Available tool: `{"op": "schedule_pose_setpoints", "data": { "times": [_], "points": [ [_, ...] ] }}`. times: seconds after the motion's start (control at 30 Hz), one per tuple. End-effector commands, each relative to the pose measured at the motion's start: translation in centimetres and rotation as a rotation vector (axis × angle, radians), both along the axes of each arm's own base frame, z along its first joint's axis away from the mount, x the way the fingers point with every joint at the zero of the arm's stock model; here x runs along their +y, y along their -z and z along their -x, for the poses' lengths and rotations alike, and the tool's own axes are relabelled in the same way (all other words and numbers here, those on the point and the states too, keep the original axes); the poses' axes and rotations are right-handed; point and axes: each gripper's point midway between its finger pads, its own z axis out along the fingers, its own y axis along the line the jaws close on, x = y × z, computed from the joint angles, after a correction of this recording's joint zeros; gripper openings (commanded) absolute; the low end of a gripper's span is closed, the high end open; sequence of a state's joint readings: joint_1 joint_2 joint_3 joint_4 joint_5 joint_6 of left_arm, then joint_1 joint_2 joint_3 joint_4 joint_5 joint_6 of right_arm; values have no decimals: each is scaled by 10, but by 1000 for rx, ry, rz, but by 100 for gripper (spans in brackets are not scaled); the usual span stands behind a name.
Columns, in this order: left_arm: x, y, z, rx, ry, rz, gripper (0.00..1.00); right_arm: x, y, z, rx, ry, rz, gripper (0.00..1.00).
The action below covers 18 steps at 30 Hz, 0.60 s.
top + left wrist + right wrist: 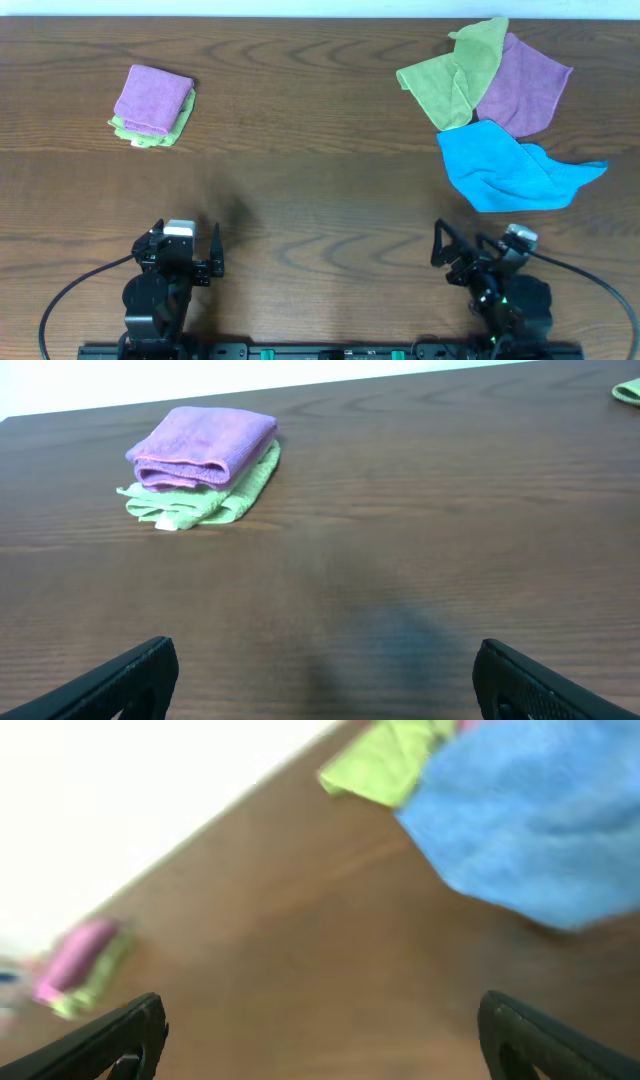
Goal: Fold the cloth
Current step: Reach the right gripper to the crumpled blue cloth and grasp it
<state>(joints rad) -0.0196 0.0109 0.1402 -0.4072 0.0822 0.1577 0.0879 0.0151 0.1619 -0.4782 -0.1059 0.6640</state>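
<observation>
The sky-blue cloth lies crumpled and unfolded on the right of the wooden table, just in front of the other loose cloths. It fills the upper right of the blurred right wrist view. My right gripper is open and empty near the front edge, a little in front and left of the cloth; its fingers show wide apart. My left gripper is open and empty at the front left, far from the cloth, fingers wide apart.
A loose lime-green cloth and a loose purple cloth lie behind the blue one at the back right. A folded purple cloth sits on a folded green cloth at the back left, also in the left wrist view.
</observation>
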Motion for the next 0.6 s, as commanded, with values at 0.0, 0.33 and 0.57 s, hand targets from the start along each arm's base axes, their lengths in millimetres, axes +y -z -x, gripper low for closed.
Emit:
{"op": "schedule_pose_setpoints", "data": {
  "times": [0.0, 0.33, 0.57],
  "points": [
    [3, 8, 0, 15, -17, -4, 95, 3, -9, -4, -21, 11, -91, 99],
    [3, 8, 0, 15, -17, -4, 95, 5, 12, -32, 166, -25, 21, 99],
    [3, 8, 0, 15, -17, -4, 96, -3, 5, -69, 334, -65, 173, 99]
  ]
}}
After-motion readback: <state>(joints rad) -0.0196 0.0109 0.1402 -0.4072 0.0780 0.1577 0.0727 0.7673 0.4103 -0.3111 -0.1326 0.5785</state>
